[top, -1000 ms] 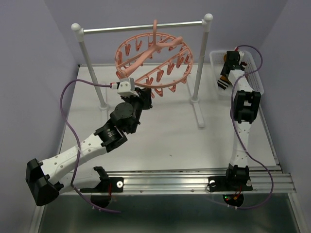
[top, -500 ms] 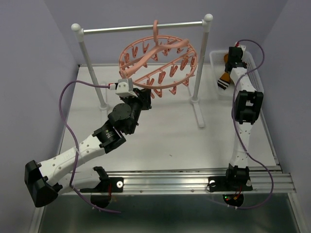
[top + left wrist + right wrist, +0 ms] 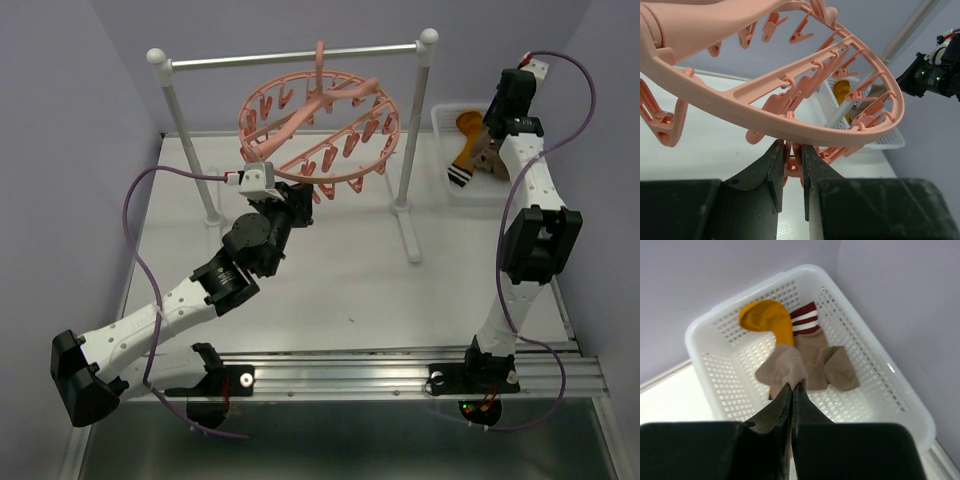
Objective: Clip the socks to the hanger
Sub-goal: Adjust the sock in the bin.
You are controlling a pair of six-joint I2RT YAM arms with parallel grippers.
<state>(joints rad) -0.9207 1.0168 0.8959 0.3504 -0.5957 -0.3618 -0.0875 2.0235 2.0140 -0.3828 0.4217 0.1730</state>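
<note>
Right gripper (image 3: 791, 386) pinches the brown sock (image 3: 785, 367) tight at its fingertips, above the basket (image 3: 900, 405). Left gripper (image 3: 792, 150) has narrow jaws squeezing a clip (image 3: 789, 167) under the hanger (image 3: 740, 102).

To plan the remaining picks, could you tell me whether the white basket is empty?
Not empty: the right wrist view shows socks lying in the basket, one brown fold pinched in the right gripper.

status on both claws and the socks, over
Left claw shut on a hanger clip. Right claw shut on a brown sock above the basket. No sock clipped yet. Stand post between sock and hanger.
</note>
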